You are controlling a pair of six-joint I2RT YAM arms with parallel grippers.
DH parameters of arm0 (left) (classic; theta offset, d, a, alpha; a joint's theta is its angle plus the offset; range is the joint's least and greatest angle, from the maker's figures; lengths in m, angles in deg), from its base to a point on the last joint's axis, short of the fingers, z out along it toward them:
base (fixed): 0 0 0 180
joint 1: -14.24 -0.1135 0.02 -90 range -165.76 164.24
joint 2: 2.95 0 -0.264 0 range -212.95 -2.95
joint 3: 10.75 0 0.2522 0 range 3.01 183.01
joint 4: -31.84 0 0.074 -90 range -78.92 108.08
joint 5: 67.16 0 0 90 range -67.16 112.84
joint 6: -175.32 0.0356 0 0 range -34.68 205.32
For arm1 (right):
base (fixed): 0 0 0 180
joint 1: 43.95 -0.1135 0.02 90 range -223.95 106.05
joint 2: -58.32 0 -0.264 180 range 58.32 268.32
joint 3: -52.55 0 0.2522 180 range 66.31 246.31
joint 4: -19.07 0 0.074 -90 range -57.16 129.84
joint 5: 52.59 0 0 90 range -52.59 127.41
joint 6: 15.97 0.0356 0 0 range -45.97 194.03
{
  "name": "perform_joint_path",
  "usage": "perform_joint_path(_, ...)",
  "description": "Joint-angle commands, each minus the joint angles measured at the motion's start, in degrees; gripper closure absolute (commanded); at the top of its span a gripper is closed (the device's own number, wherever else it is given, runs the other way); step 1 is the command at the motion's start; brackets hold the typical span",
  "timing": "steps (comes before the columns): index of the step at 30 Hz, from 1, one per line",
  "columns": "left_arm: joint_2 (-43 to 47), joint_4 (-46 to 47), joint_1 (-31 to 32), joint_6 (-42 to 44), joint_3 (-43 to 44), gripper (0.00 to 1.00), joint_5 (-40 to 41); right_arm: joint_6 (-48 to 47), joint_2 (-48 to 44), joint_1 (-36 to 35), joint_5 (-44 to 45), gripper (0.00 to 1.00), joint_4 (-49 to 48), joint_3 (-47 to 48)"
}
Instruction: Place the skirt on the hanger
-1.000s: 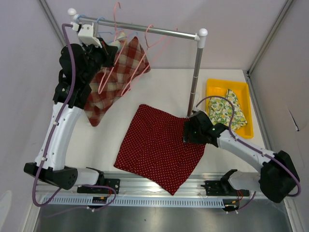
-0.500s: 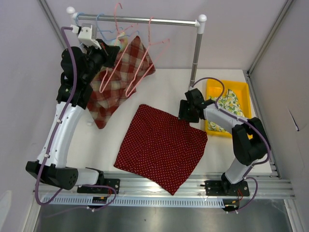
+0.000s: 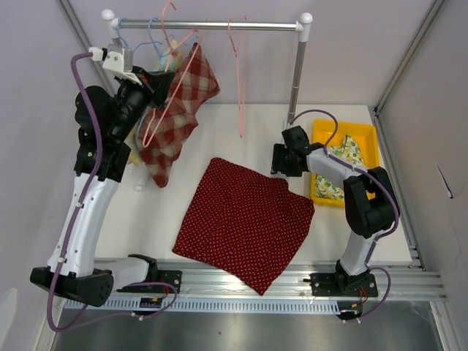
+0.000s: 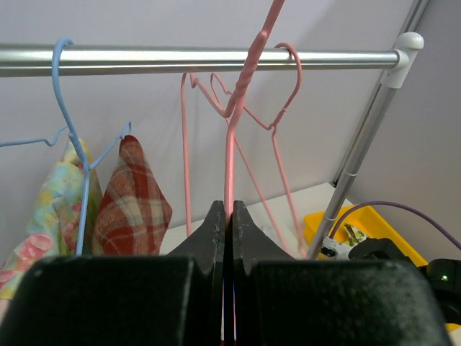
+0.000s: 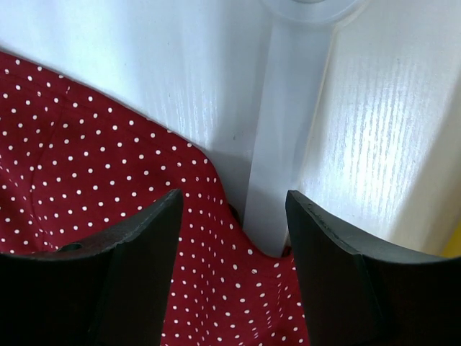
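The red white-dotted skirt (image 3: pixel 241 219) lies flat on the table. My right gripper (image 3: pixel 281 159) stands open at its far right corner, next to the rack's pole foot. In the right wrist view the jaws (image 5: pixel 234 209) straddle the skirt's edge (image 5: pixel 108 158) and a white foot strip (image 5: pixel 277 166), gripping nothing. My left gripper (image 3: pixel 153 84) is raised by the rail, shut on a pink wire hanger (image 3: pixel 172 80). The left wrist view shows that hanger (image 4: pixel 232 151) pinched between the fingertips (image 4: pixel 229 210), with its hook rising past the rail (image 4: pixel 180 58).
One more pink hanger (image 4: pixel 281 94) and a blue hanger (image 4: pixel 61 108) hang on the rail. A plaid cloth (image 3: pixel 179 102) hangs beside my left arm. That pink hanger (image 3: pixel 239 80) hangs mid-rail. A yellow tray (image 3: pixel 365 131) with floral cloth sits right of the pole (image 3: pixel 296 80).
My right arm drew back from the skirt's right edge to its far corner by the pole. My left arm kept the hanger up by the rail, and one pink hanger swung at mid-rail.
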State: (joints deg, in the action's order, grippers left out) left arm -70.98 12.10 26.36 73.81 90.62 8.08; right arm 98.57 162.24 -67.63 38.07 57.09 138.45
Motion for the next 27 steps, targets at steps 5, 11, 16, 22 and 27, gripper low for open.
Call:
perform_joint_path(5,9.83,-3.51,-0.61,-0.09,-5.15,1.00,1.15,-4.32,1.20,1.71,-2.51,0.35,-2.46,3.36)
perform_joint_path(11,19.68,-7.10,-0.61,-1.24,-10.80,1.00,-5.35,-3.62,-6.96,1.71,-1.99,0.31,-1.84,0.38)
perform_joint_path(16,25.22,-8.96,-0.61,-4.65,-16.14,1.00,-15.72,-2.48,-16.10,1.71,-0.76,0.27,2.02,-1.65)
perform_joint_path(22,30.58,-12.39,-0.61,-6.07,-22.48,1.00,-21.96,0.60,-26.39,1.36,1.25,0.26,6.67,-5.86)
perform_joint_path(27,33.30,-12.57,-0.61,-9.75,-29.23,1.00,-30.92,3.67,-34.73,1.45,1.53,0.31,6.87,-17.45)
